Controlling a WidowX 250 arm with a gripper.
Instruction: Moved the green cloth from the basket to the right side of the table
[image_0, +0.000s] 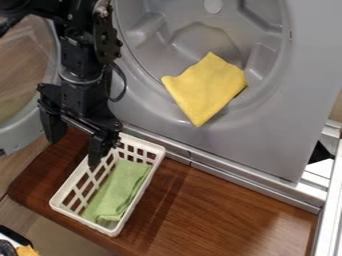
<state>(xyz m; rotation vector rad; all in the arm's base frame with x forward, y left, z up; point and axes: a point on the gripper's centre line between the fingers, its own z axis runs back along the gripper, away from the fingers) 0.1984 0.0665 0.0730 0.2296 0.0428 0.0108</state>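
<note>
**Claw hung spread beside the basket, the green cloth inside and below it**

The claw (75, 138) hung at the left of the view, its two fingers apart with a gap between them. One finger stood out beyond the basket (79, 220); the other overlapped the far part of its upper left rim in the view, and whether it touched could not be told.

The green cloth (119, 190) lay in the basket, lower in the view than the claw and a little to its right, apart from both fingers. It stretched lengthwise along the basket floor, layered toward the lower end.

Under the basket was the brown table (220, 210), reaching off to the right. Behind it rose the grey machine (267, 135), with a yellow cloth (206, 87) in its round hollow, up and to the right of the claw. A round door (25, 135) stood at the left, behind the claw.
</note>
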